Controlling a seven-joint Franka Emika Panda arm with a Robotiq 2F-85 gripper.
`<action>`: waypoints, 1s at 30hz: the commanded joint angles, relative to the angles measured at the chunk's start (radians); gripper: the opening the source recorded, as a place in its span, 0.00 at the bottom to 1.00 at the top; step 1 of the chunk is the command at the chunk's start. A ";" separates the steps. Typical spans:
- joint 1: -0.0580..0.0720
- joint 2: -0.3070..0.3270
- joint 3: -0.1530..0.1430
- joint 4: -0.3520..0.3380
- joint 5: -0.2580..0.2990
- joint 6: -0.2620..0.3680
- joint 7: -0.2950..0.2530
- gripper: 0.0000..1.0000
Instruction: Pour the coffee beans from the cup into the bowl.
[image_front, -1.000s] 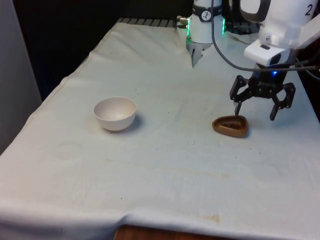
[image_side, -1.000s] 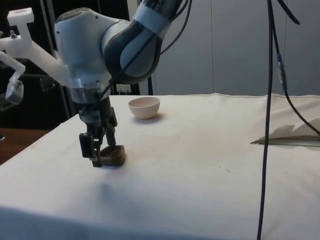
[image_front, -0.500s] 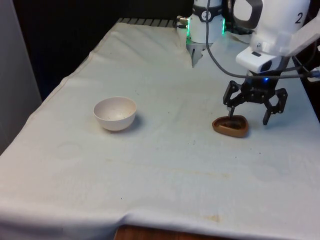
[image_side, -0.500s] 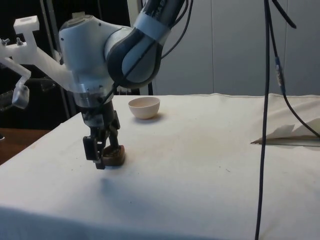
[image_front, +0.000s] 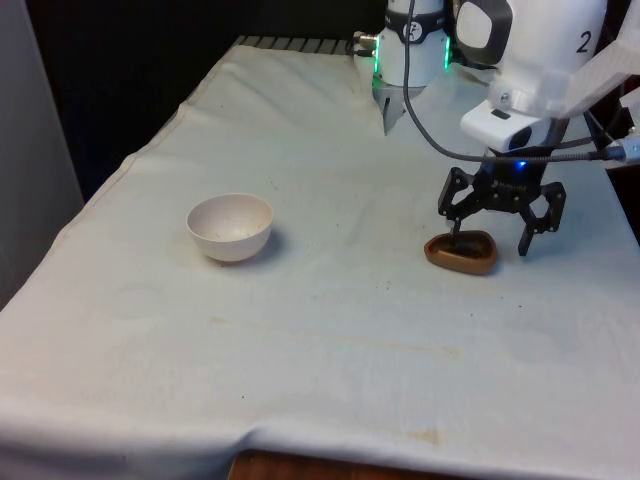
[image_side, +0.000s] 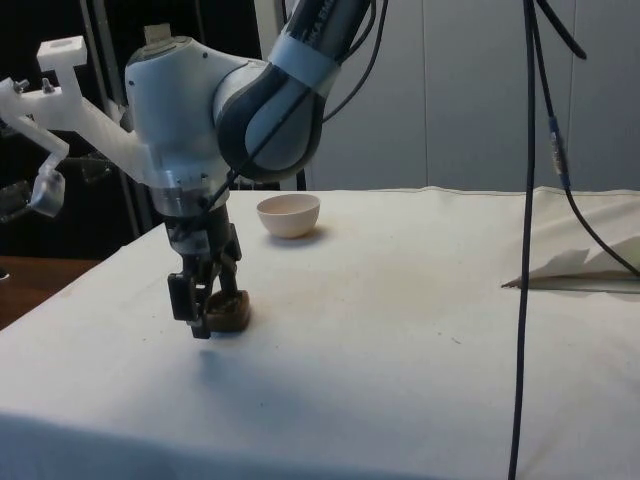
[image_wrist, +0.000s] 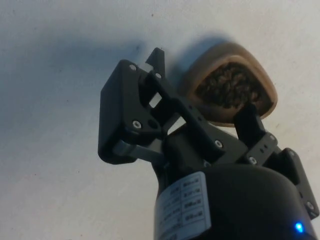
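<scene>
No brand name or other legible writing shows on the task's things; a small white sticker on the gripper body in the wrist view carries print too fine to read. The black two-finger gripper hangs low over the small brown rounded-triangular cup of dark coffee beans, its jaws spread wide and holding nothing. In the front view 1 finger reaches down at the cup's far rim while the other hangs off the cup's side, toward the front view's right. In the wrist view 1 fingertip stands at the edge of the cup, over the beans, and the other finger lies clear of it over bare cloth; whether the finger actually touches the rim cannot be told. In the side view the gripper hides a little of the cup, leaving its brown wall visible beside the fingers. The cup sits on the white tablecloth, well apart from the cream-white round bowl, which stands upright toward the front view's left; in the side view the bowl lies farther back on the table.
</scene>
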 joint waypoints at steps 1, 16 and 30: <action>-0.001 0.003 -0.001 -0.002 -0.003 0.017 0.000 1.00; 0.004 0.010 0.003 0.002 -0.003 0.030 0.010 1.00; 0.004 0.008 0.003 -0.003 -0.003 0.027 0.008 1.00</action>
